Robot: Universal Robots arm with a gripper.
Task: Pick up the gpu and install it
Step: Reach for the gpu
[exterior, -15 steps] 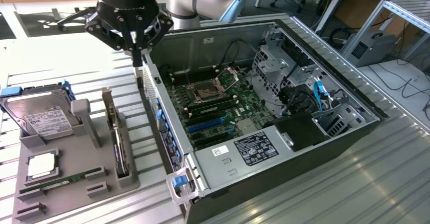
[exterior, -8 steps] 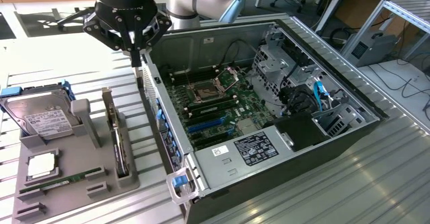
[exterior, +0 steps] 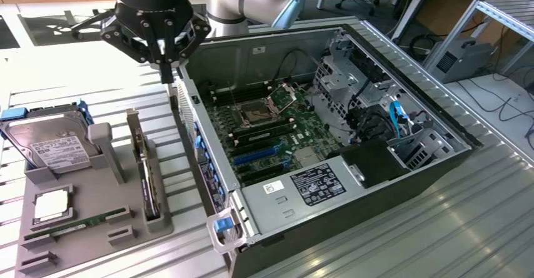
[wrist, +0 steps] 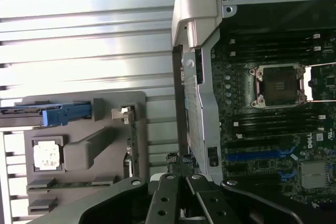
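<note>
The gpu (exterior: 149, 179) stands on its long edge in a slot of the grey parts tray (exterior: 92, 193), silver bracket end toward the far side. It appears in the wrist view as a thin dark card (wrist: 132, 142) in the same tray. My gripper (exterior: 167, 72) hangs shut and empty in the air beyond the tray's far end, beside the rear corner of the open computer case (exterior: 334, 209). Its fingertips (wrist: 181, 181) are pressed together with nothing between them, well above the card.
Inside the case the motherboard (exterior: 267, 137) lies exposed, with blue expansion slots (exterior: 254, 156) and a CPU socket (wrist: 278, 85). The tray also holds a hard drive (exterior: 54, 148), a CPU (exterior: 52, 207) and a RAM stick (exterior: 75, 227). All of it rests on a slatted metal table (exterior: 467, 228).
</note>
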